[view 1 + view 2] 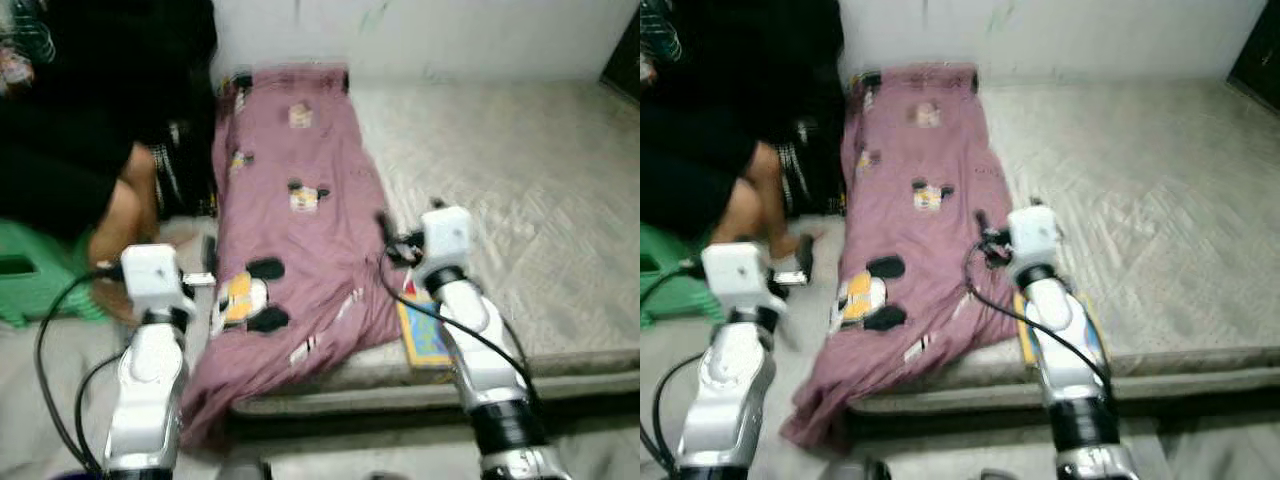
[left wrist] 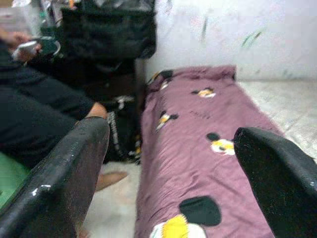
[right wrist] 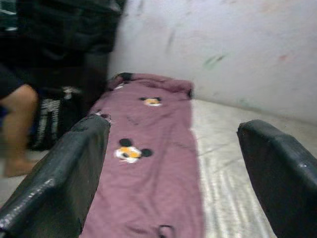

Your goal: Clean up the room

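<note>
Landmark: the mauve cartoon-mouse-print blanket (image 1: pixel 290 250), lying lengthwise along the left strip of the grey quilted mattress (image 1: pixel 500 220).

Left of the blanket, a person in dark clothing (image 1: pixel 70 130) sits by a green plastic stool (image 1: pixel 30 275), one bare leg (image 1: pixel 120 225) near the blanket's edge. A black bag (image 2: pixel 106 29) stands against the wall behind.

The left gripper (image 2: pixel 168 163) hovers just off the blanket's near left corner, jaws spread wide, nothing between them.

The blanket's far end reaches the white wall (image 1: pixel 430 35); its near left corner spills over the mattress edge toward the floor.

The right gripper (image 3: pixel 173 168) hovers above the blanket's right edge, jaws likewise apart and empty. A flat yellow-and-blue book (image 1: pixel 425 335) lies just right of the blanket's near corner, partly under the right arm.

Assessment: the blanket appears light, soft and limp; it will sag and drag if lifted at one point. Pinching each near corner, one per gripper, looks soundest. The hanging corner offers the easiest purchase. The thin fabric may slip from a shallow pinch.
</note>
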{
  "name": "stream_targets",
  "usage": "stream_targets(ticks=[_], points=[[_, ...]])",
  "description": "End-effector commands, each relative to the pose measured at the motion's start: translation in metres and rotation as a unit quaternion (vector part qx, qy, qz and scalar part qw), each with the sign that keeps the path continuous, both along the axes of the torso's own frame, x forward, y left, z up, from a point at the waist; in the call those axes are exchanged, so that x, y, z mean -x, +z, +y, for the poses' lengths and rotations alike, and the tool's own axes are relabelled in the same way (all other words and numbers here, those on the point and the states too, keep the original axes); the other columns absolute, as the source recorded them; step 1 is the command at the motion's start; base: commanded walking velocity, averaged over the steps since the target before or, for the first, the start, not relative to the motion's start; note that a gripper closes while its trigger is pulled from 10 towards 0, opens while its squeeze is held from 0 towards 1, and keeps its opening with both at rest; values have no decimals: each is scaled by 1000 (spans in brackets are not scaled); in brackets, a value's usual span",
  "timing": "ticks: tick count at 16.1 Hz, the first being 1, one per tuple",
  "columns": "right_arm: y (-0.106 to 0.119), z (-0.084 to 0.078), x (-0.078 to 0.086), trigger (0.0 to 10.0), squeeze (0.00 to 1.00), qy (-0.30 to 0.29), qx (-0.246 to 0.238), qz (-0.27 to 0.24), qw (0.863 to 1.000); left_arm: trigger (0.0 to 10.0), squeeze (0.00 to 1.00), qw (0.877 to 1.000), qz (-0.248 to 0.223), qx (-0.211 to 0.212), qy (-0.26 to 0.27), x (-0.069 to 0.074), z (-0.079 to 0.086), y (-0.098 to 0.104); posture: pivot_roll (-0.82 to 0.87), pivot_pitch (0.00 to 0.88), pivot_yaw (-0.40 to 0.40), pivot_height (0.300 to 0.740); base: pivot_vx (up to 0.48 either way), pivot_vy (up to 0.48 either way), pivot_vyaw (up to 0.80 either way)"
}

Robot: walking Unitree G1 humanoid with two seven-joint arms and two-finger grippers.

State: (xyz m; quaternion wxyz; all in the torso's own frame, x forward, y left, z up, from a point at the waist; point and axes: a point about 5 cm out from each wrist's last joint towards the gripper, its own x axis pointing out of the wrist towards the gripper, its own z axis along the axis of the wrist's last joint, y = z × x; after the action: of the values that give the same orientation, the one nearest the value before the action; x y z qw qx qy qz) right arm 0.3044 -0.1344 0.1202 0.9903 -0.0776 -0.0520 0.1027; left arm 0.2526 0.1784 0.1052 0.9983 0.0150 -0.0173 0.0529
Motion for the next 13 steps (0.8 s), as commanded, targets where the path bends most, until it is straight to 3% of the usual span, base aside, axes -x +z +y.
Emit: stream_targets(ticks=[1,5,8,13], points=[[0,-6,-2,10000,0,-9,0,-2,1000,10000,0,1000,-1,-6,-2,-3,-3,1,-14,0,9,740,0,0,0],[4,-9,-8,10000,0,-35,-7,-13,999,10000,0,1000,-3,-6,-29,-15,-14,2,-32,0,62,740,0,0,0],[2,-3,-8,10000,0,-28,-11,-14,999,10000,0,999,-8,-12,-34,-22,-12,6,-32,0,70,740,0,0,0],[2,20,-19,10000,0,52,-4,0,999,10000,0,999,-10,3,37,-3,-3,-1,74,0,-72,740,0,0,0]])
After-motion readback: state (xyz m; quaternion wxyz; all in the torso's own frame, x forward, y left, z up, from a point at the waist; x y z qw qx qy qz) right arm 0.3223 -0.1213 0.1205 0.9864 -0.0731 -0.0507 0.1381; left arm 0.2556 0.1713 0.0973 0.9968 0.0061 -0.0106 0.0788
